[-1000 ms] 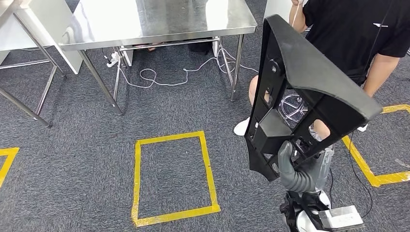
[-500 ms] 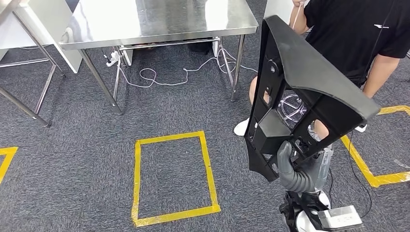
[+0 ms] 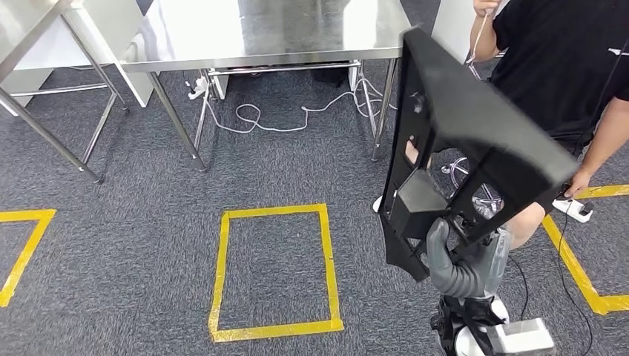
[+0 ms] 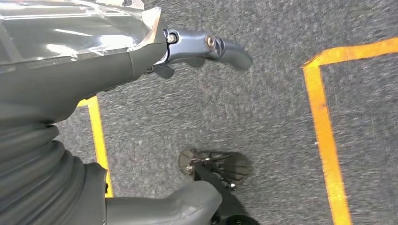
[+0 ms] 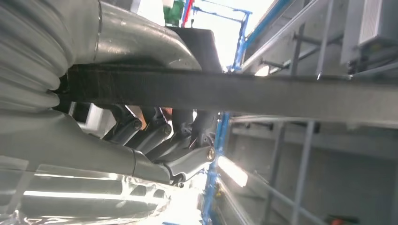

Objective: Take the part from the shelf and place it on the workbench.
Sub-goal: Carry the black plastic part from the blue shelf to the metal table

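Over grey carpet, the right hand [image 3: 452, 259] grips the black part [image 3: 463, 148] upright, well short of the steel bench [image 3: 259, 33].
Beside it sits a person [image 3: 564, 67]; yellow tape [image 3: 274, 271] marks the floor. Left wrist view: left hand [image 4: 141, 61] holds nothing, fingers apart. Right wrist view: fingers [image 5: 155, 136] wrap the part's edge.

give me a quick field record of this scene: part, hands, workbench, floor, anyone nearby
part: large black plastic part, held up off the floor, its lower end in the right robot hand
right robot hand: grips the part
left robot hand: holds nothing, fingers apart above the carpet
workbench: steel workbench ahead, part not yet on it
floor: grey carpet with a yellow tape rectangle; white cable under the workbench
nearby: person in a black shirt seated beyond the part
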You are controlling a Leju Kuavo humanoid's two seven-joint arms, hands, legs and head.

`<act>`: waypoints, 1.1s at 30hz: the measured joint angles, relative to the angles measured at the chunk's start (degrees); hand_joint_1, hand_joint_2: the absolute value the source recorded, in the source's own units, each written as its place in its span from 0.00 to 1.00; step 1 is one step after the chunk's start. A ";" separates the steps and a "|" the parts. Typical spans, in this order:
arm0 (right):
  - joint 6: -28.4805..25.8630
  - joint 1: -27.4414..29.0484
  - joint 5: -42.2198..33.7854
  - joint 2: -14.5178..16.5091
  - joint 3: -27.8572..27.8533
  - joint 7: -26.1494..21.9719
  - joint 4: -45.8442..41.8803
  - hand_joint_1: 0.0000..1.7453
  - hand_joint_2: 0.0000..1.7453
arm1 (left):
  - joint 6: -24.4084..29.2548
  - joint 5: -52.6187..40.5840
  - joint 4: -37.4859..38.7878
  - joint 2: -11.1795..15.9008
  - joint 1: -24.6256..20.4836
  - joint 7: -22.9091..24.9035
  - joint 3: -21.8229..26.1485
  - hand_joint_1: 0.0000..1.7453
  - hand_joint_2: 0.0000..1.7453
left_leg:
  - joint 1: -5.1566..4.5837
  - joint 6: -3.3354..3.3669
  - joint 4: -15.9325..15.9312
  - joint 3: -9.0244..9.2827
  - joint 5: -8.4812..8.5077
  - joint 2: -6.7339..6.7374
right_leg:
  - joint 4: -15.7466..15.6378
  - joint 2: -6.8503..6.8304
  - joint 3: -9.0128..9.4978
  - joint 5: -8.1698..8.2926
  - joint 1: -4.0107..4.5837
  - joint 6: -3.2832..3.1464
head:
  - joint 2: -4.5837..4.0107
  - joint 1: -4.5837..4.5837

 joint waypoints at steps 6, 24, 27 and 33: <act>0.00 0.23 -0.10 -0.02 0.01 0.05 0.01 1.00 1.00 | 0.08 -0.34 -0.01 -0.10 -0.26 0.08 0.02 0.00 1.00 | -0.40 0.26 15.83 -7.83 -6.94 7.97 | 0.05 -2.97 -0.02 -0.09 1.33 -1.07 | 0.00 -0.71; 0.48 0.37 0.43 0.38 0.22 0.93 -0.32 1.00 1.00 | -0.58 -0.96 -0.04 -0.43 -0.23 0.53 0.02 0.00 1.00 | -2.46 4.82 -1.46 1.51 0.49 7.12 | 9.40 -2.21 -5.11 -3.08 0.79 1.59 | -0.01 -0.21; 0.78 0.37 0.70 0.43 0.22 1.04 -0.34 1.00 1.00 | -0.65 -1.01 -0.04 -0.39 -0.23 0.53 0.03 0.00 1.00 | -2.06 3.04 0.25 1.09 -0.65 6.58 | 0.61 -2.00 -0.97 0.40 0.22 2.54 | 0.01 -0.12; 1.06 0.37 0.95 0.92 0.10 1.27 -0.51 1.00 1.00 | -0.73 -1.33 -0.04 -0.43 -0.14 0.56 0.03 0.00 1.00 | -1.62 1.24 4.02 -0.85 -3.00 7.12 | -0.07 -1.97 -0.65 0.76 0.08 -0.24 | 0.00 -0.47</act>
